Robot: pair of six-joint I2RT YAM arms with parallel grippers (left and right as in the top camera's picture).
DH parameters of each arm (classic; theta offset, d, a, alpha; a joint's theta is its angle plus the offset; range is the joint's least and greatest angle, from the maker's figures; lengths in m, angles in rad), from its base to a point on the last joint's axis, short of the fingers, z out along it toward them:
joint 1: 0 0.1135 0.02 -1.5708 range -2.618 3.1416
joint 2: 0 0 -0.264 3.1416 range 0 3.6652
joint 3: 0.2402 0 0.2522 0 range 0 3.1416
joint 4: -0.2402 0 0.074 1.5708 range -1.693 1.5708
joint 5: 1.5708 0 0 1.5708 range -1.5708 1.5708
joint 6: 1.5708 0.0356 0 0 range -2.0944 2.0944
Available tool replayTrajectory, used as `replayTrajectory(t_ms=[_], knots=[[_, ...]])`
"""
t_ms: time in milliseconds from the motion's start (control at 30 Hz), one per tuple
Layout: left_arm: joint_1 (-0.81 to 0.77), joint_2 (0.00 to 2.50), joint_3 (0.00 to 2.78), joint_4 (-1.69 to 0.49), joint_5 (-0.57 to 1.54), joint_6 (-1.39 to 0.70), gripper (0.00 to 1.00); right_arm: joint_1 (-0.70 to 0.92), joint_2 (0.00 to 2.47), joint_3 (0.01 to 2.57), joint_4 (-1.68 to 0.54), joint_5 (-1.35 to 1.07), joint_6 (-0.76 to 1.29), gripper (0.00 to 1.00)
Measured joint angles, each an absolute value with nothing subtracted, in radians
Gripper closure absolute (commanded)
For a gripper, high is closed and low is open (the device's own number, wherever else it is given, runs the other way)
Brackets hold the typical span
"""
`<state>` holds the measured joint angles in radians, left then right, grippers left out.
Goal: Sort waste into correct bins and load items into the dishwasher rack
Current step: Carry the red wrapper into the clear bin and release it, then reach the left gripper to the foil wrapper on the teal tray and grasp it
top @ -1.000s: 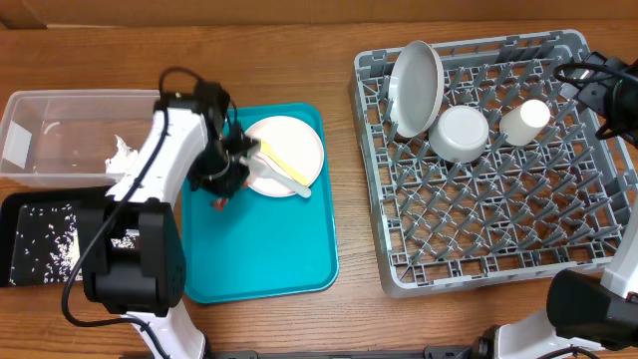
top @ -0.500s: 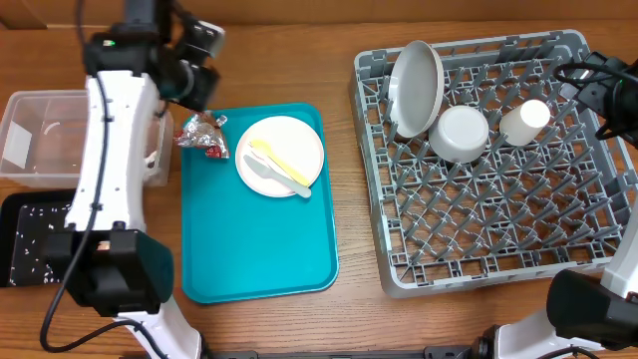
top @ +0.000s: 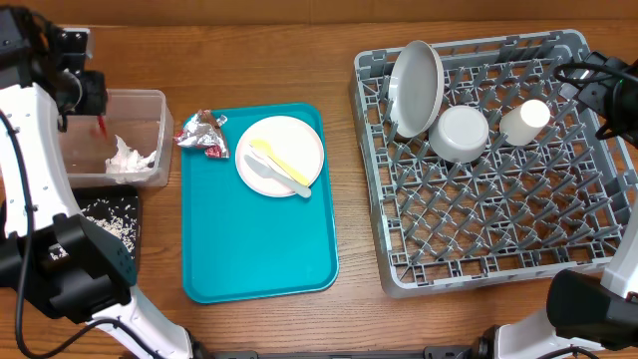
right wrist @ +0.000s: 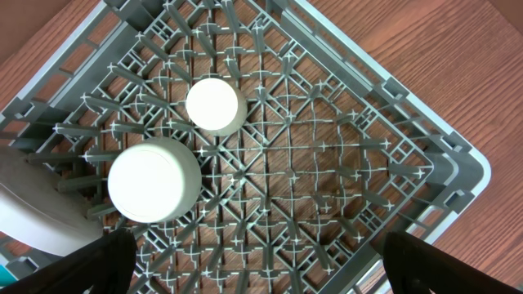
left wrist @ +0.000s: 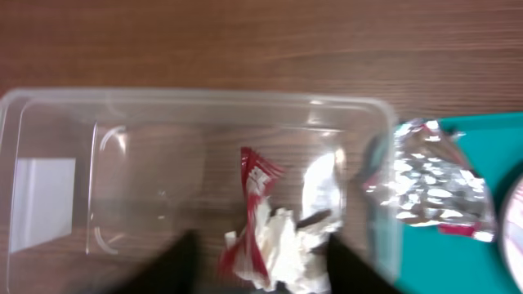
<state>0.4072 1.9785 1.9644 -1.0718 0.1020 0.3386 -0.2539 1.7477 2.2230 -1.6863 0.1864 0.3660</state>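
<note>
Claw (left wrist: 265, 268) of left arm (top: 22, 140) wide apart over clear tub (left wrist: 49, 110), red packet (left wrist: 255, 173) beneath.

The pincer (right wrist: 257, 245) hangs over the rack (right wrist: 343, 163). Its two dark fingers (right wrist: 441, 265) are spread wide, with only pegs between them. Just ahead of one finger sits the bowl (right wrist: 154, 180), a white round among the pegs. The smaller cup (right wrist: 214, 104) stands farther ahead, near the bowl. Outside that same finger, the pale edge of a plate (right wrist: 33, 224) shows beside the bowl. Past the rack's rim lies the wooden table (right wrist: 458, 57).
</note>
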Motion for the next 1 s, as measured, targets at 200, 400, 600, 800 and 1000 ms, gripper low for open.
replayTrajectory(t_ms=[200,400,600,800,1000], knots=[[0.448,2.037,1.964,-1.077,0.1,0.292,0.0,-0.254,1.748,2.223,-1.687,0.187,0.366,0.0],[0.447,2.032,1.974,-1.109,0.101,0.229,0.0,-0.254,1.748,2.223,-1.686,0.187,0.366,0.0],[0.403,1.936,1.989,-1.143,0.238,0.06,0.0,-0.254,1.748,2.223,-1.687,0.187,0.366,0.0],[0.292,1.819,2.027,-1.245,0.515,-0.009,0.0,-0.254,1.748,2.223,-1.687,0.187,0.366,0.0],[0.112,1.851,2.031,-1.362,0.578,-0.03,0.0,-0.254,1.748,2.223,-1.686,0.187,0.366,0.0]])
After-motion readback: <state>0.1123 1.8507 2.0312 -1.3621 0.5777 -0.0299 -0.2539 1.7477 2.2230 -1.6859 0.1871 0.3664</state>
